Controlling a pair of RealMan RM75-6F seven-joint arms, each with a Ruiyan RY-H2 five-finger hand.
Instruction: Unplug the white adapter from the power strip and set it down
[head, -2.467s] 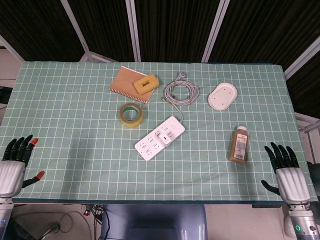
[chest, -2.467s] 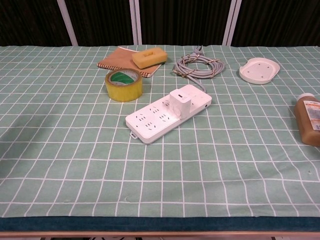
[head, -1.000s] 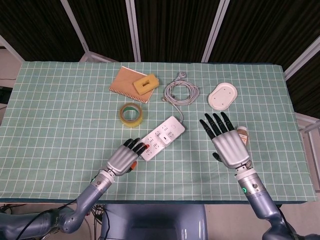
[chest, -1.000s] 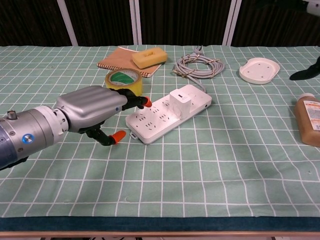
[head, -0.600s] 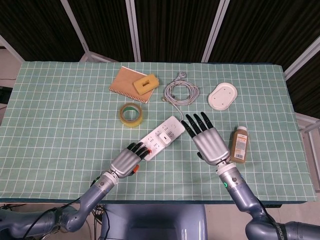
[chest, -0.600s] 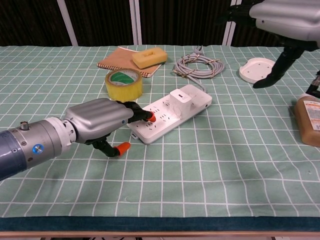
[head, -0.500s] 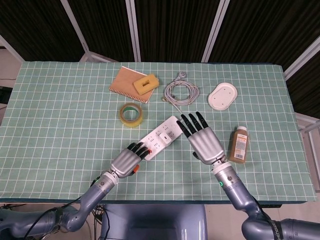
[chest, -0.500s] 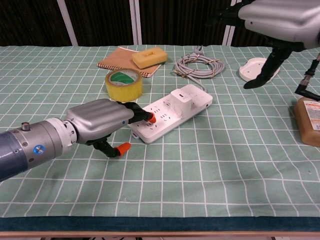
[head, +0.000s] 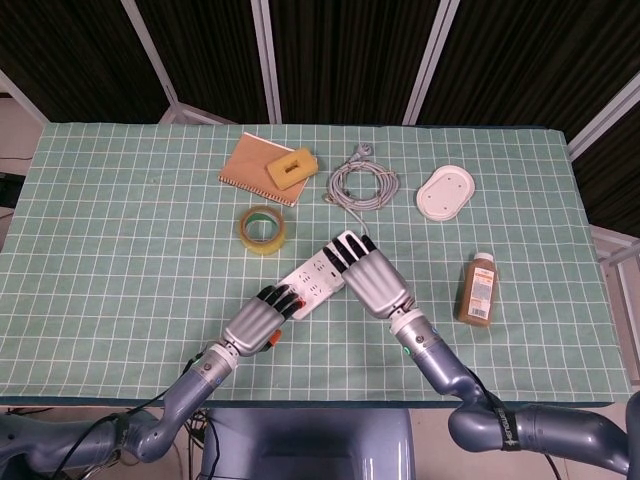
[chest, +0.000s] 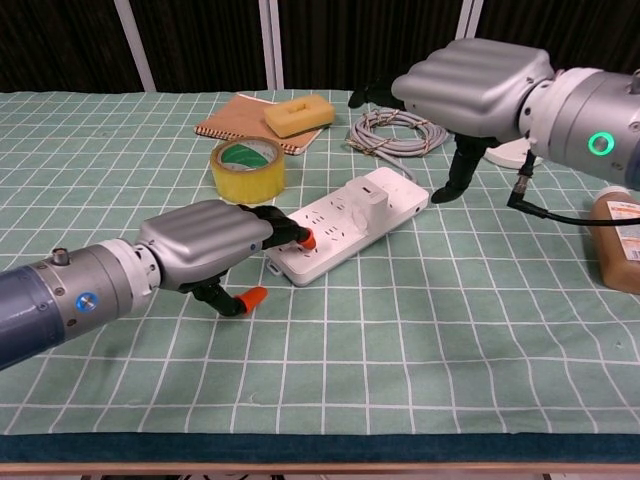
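Pressing down on the near end of the white power strip (chest: 345, 228), left hand (chest: 205, 250) has its orange-tipped fingers (chest: 303, 240) on the strip's top face, thumb hanging off its near-left edge over the cloth. White adapter (chest: 375, 192) sits plugged in toward the strip's far end, upright. Right hand (chest: 472, 82) hovers above that end, fingers extended and spread, holding nothing; thumb points down just right of the strip's far corner. Contact with the adapter: cannot tell. Strip lies diagonally mid-table, its grey cable coil (head: 362, 185) behind it. Yellow tape roll (chest: 247, 168) is close on the strip's left; notebook (head: 259, 168) with a yellow sponge (head: 291, 168) on it lies further back. White dish (head: 445, 192) and brown bottle (head: 477, 289) are to the right. Bare checked tablecloth (chest: 420, 350) spreads between strip and front edge.
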